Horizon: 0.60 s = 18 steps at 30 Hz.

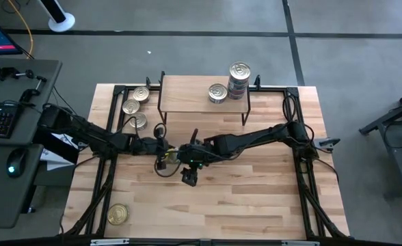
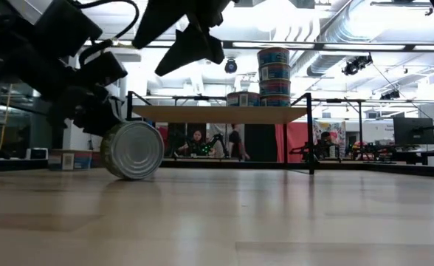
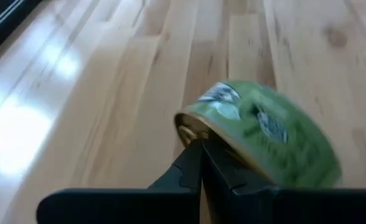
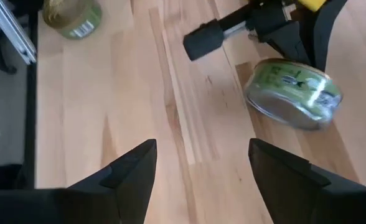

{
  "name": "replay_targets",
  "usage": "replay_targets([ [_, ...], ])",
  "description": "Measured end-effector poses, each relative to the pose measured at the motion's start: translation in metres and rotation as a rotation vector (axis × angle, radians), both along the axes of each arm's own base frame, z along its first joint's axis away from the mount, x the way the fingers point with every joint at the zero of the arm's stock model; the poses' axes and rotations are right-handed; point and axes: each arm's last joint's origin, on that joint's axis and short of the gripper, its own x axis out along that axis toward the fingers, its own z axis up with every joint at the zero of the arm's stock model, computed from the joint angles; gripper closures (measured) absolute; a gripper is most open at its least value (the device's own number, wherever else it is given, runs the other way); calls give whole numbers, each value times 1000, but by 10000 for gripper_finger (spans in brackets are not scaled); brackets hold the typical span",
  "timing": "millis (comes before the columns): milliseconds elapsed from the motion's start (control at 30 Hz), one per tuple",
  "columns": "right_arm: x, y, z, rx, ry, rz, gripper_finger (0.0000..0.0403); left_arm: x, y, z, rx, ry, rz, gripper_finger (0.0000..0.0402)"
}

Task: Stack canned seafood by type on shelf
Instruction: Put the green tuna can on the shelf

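Note:
A green-labelled can (image 3: 264,130) stands on its edge on the table's middle (image 2: 133,150), with my left gripper (image 3: 201,158) shut on it. My right gripper (image 4: 201,162) hangs open well above the table, near and to the right of that can (image 4: 293,93), with nothing between its fingers. The shelf (image 1: 187,92) stands at the far middle. A stack of cans (image 1: 238,78) and a single can (image 1: 217,92) rest on the shelf's right end. Three cans (image 1: 134,107) lie flat on the table left of the shelf. My left gripper pinches the green-labelled can by its rim (image 3: 189,132) between its two fingers, at the edge of the gold lid. The fingers slant down from the table's left. The can is tilted on edge, its lower rim (image 2: 132,177) on the table.
One more can (image 1: 117,214) lies flat near the table's front left corner, also seen in the right wrist view (image 4: 71,15). Black frame rails (image 1: 109,130) run along the table's sides. Bare planks stretch across the near and right parts of the table.

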Motion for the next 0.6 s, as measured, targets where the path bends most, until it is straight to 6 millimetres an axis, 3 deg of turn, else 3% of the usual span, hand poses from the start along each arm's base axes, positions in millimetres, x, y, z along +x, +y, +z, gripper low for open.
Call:
replay_targets([
  [367,-5,-8,6,-136,7,153,158,4,-1,6,13,-67,-32,401],
  [600,2,-26,7,-476,-48,392,158,-17,3,32,25,-101,45,401],
])
